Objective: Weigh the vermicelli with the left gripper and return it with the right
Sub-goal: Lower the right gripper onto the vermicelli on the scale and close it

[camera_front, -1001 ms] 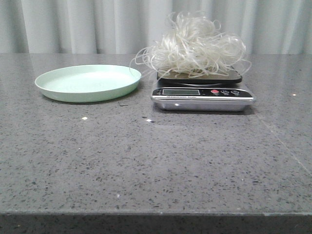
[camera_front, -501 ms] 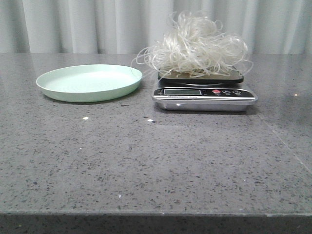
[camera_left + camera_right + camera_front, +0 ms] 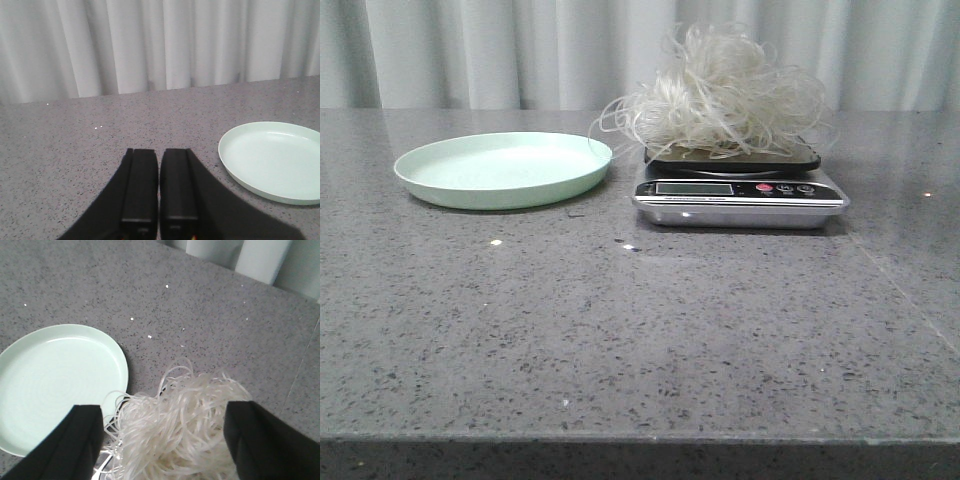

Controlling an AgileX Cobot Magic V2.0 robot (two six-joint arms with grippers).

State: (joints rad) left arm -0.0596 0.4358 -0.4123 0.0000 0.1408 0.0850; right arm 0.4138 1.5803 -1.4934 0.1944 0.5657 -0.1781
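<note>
While front shows no arms, right gripper point(image 3: 162, 450) gapes above vermicelli point(image 3: 175, 425); left gripper point(image 3: 159, 187) closed, empty.

The counter point(image 3: 620, 340) looks like polished grey stone, finely speckled, with a soft sheen. At upper left the plate point(image 3: 503, 168) is smooth mint-green plastic, faintly glossy. The scale point(image 3: 740, 190) has a shiny brushed-metal body and a glossy black top. The vermicelli point(image 3: 720, 100) is glassy, translucent whitish strands. Behind hangs matt pale cloth curtain point(image 3: 520, 50). Both grippers' jaws look like matt black plastic.
</note>
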